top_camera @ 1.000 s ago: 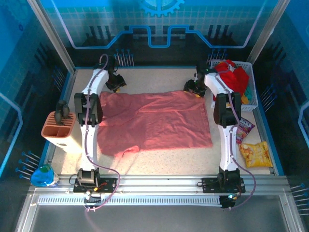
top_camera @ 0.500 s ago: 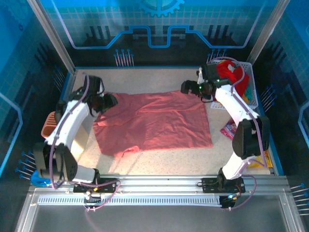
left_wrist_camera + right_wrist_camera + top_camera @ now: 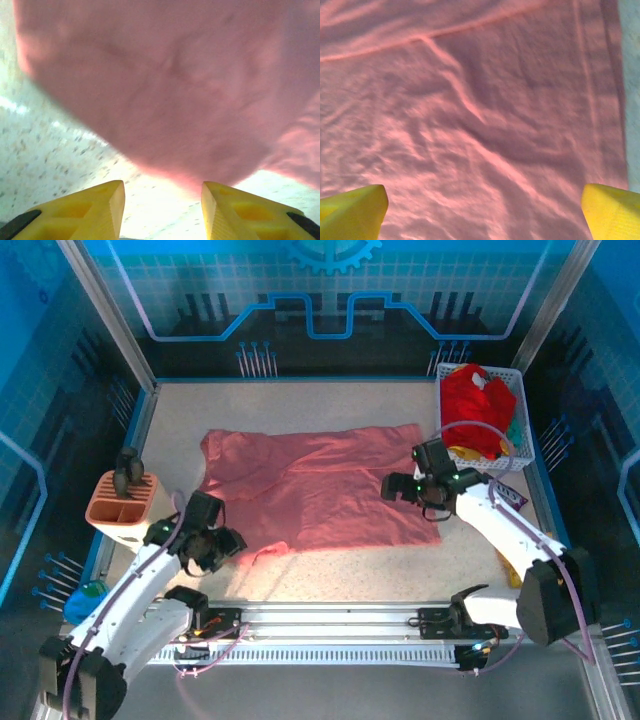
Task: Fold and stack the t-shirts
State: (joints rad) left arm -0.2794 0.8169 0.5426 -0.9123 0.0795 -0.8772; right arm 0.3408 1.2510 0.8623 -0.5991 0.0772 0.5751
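Observation:
A large salmon-pink t-shirt (image 3: 320, 485) lies spread flat across the middle of the table. My left gripper (image 3: 228, 542) hovers open at its near left corner; the left wrist view has the shirt's rounded edge (image 3: 170, 90) just ahead of the yellow fingertips (image 3: 107, 205), nothing between them. Over the shirt's right part my right gripper (image 3: 392, 489) stands wide open, and its wrist view looks down on wrinkled pink cloth (image 3: 480, 125) between yellow fingertips (image 3: 355, 210). A brighter red shirt (image 3: 475, 405) with yellow and green cloth sits bunched in the white basket (image 3: 520, 445).
An orange tool holder (image 3: 118, 508) stands at the left edge. Snack packets (image 3: 507, 498) lie at the right, partly behind my right arm. A blue bottle (image 3: 85, 600) sits at the near left corner. Bare speckled tabletop (image 3: 330, 405) lies behind the shirt.
Both arms have swung from the shirt's far corners toward the near side: the left gripper to the near left corner, the right down over the shirt's right part. The shirt lies unchanged.

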